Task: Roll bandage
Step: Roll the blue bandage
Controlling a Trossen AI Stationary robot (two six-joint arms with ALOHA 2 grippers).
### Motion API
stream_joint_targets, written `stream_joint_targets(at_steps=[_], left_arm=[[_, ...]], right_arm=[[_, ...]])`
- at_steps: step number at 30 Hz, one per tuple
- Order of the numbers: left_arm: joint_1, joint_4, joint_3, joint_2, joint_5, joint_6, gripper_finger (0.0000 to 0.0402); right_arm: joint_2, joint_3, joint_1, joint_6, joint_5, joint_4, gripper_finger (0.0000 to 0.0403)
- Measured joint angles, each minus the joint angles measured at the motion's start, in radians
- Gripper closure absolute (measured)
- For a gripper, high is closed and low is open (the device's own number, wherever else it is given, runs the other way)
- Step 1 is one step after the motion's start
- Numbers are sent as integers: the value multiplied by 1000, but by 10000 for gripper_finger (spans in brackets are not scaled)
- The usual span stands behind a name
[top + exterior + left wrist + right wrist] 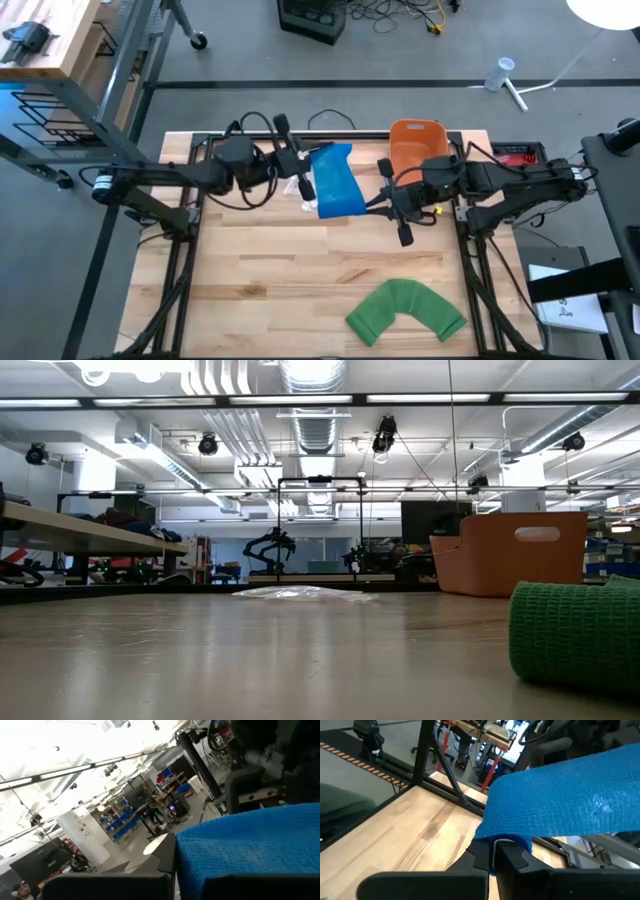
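Note:
A blue bandage [335, 182] hangs spread out as a flat strip above the table's far middle, between my two grippers. My left gripper [306, 184] is shut on the strip's left side, and my right gripper [383, 203] is shut on its right near end. In the right wrist view the blue bandage [570, 795] runs away from my shut fingers. A green bandage [406, 310], bent into an arc, lies flat on the table near the front right. It also shows in the low view as the green bandage [578, 632]. My left gripper holds the blue bandage by its edge [186, 851], coming about level from the table's left. The cloth covers one finger [165, 854], so layers cannot be told. The strip is lifted clear of the table. My right gripper pinches the bandage's end edge [506, 841] between its two fingers [481, 854], coming about level from the table's right. The cloth folds over the fingertips. From there the strip stretches toward the left arm, clear of the table.
An orange bin [414, 146] stands at the far edge behind the right gripper. A clear plastic wrapper [300, 593] lies on the table under the blue strip. Bare wood [260, 270] spreads over the table's near left.

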State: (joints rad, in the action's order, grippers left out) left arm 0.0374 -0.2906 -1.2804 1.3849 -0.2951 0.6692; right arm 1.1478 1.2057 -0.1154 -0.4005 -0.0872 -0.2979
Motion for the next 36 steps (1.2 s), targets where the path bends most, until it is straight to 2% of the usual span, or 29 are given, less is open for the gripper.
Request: stream_joint_targets(at_steps=[4,8,23,36], left_arm=[[0,78,-56,2,55,-20,401],[0,84,-73,2,55,0,401],[15,87,-222,3,67,7,401],[86,231,-230,4,46,-54,401]], right_arm=[[1,0,0,-12,-5,-4,403],[0,0,0,-19,-57,-1,403],[8,-11,-1,-19,-123,5,403],[-2,22,-88,-167,-119,29,403]])
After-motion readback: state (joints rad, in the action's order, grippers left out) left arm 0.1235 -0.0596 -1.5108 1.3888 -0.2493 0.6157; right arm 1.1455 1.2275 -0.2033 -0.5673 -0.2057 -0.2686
